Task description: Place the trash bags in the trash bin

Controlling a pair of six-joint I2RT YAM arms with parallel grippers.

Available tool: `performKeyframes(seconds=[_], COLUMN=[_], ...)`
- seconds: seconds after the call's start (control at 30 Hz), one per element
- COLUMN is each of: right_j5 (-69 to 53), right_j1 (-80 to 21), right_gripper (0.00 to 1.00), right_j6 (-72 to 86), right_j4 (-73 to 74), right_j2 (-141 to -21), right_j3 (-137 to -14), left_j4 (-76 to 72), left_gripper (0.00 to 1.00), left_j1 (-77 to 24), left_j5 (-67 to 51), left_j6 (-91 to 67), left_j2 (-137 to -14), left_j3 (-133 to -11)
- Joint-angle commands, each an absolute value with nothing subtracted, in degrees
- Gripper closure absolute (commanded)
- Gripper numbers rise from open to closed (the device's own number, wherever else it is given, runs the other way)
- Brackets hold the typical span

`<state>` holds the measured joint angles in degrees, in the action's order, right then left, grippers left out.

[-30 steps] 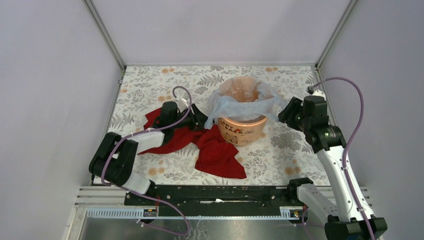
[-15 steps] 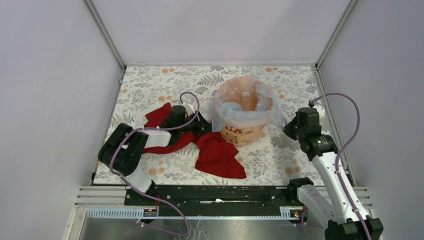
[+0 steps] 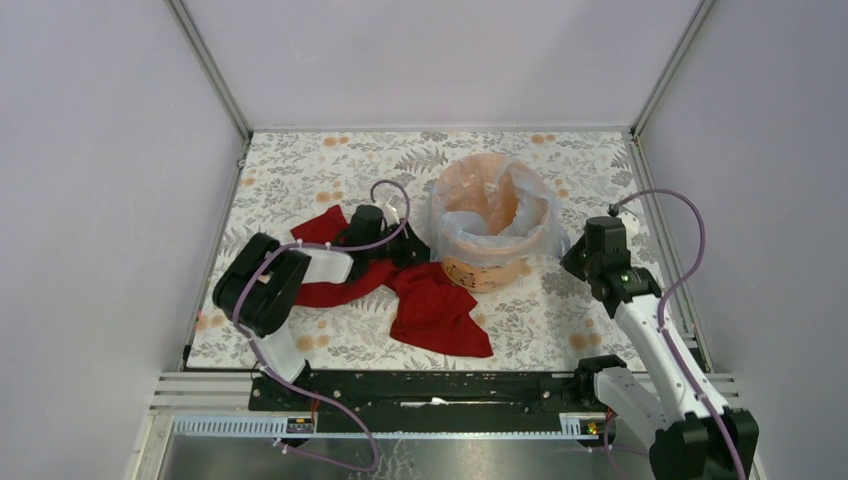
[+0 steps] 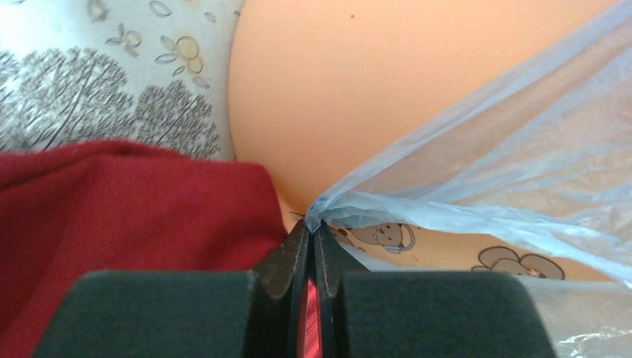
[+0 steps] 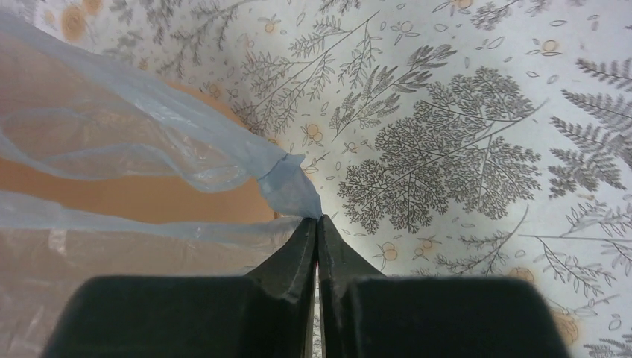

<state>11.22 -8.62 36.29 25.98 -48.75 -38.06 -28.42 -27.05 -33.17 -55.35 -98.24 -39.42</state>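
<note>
The orange trash bin (image 3: 488,272) stands mid-table, and the pale-blue trash bag (image 3: 490,222) drapes over its rim and down its sides. My left gripper (image 3: 418,252) sits low at the bin's left side, shut on a pinched corner of the trash bag (image 4: 387,205), with the bin's printed wall (image 4: 358,82) right behind. At the bin's right side my right gripper (image 3: 568,255) is shut on the other edge of the trash bag (image 5: 294,186), low beside the bin (image 5: 134,198).
A large red cloth (image 3: 430,305) lies on the floral table (image 3: 300,170) left of and in front of the bin, partly under my left arm; its fold (image 4: 112,209) fills the lower left of the left wrist view. Grey walls enclose three sides.
Both grippers closed on the bag's edges and moved down beside the bin. The bag, at first stretched wide across the rim, now hangs lower over the bin's sides.
</note>
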Motion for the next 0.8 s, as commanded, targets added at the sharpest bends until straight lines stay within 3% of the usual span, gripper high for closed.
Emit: performKeyframes(seconds=[0.0, 0.07, 0.27, 0.43, 0.67, 0.77], right_j5=[7.10, 5.01, 5.85, 17.26, 29.30, 30.82], right_j1=[-8.60, -8.61, -8.61, -8.61, -8.61, -8.48], right_gripper=[0.87, 0.79, 0.75, 0.45, 0.43, 0.34], right_j6=[32.71, 32.50, 33.03, 32.78, 28.79, 27.05], right_j4=[20.07, 18.63, 20.50, 27.70, 35.48, 31.73], right_j2=[-54.32, -55.16, -51.83, -46.90, -50.47, -52.02], right_j3=[-37.68, -35.92, -34.29, -41.53, -56.26, -59.55], left_j4=[-27.45, -26.95, -25.07, -21.89, -22.12, -21.89], left_gripper=[0.93, 0.92, 0.92, 0.92, 0.90, 0.89], left_j1=[-29.49, -30.30, -31.16, -30.74, -28.90, -28.65], left_j5=[-32.25, -31.98, -31.69, -30.86, -32.35, -32.84], left_j6=[-53.86, -53.79, -53.02, -50.92, -51.12, -50.97], left_j2=[-102.00, -103.45, -105.36, -104.96, -105.09, -105.04], left_j3=[-46.54, -48.81, -53.10, -54.46, -54.45, -54.62])
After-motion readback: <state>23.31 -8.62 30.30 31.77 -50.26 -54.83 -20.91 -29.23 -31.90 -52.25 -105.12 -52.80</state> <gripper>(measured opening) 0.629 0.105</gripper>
